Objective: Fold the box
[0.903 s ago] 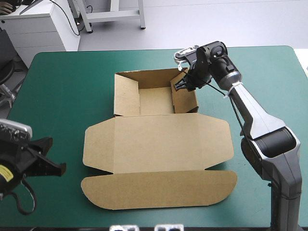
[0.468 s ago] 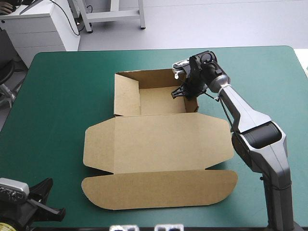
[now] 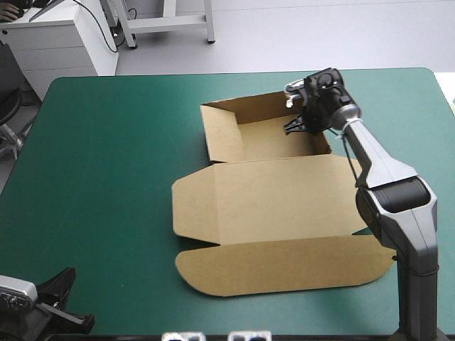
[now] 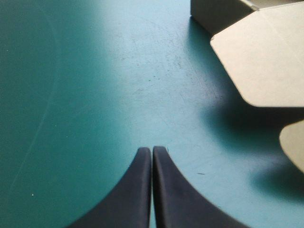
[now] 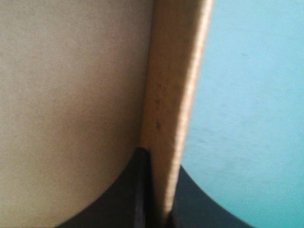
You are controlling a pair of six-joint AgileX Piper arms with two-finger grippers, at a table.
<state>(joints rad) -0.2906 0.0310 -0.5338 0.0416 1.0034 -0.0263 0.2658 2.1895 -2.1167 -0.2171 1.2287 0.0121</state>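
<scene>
The brown box (image 3: 284,202) lies right of the table's middle, its lid and front flap (image 3: 284,264) flat toward the near edge. At the far side the tray part (image 3: 274,138) stands with walls raised. My right gripper (image 3: 298,126) sits at the tray's right wall, shut on that wall; in the right wrist view the board edge (image 5: 173,95) runs up from between the black fingers (image 5: 159,156). My left gripper (image 3: 67,309) is low at the near left corner, shut and holding nothing (image 4: 152,151), with the box's side flaps (image 4: 266,57) ahead and to one side of it.
The teal-green cover (image 3: 106,177) stretches wide on the left between my left gripper and the box. The lid's right end lies under the right forearm. The tray's far wall is near the table's far edge.
The whole box has slid to the right with my right gripper on its wall. The left arm drew back to the near left corner earlier and has barely moved since.
</scene>
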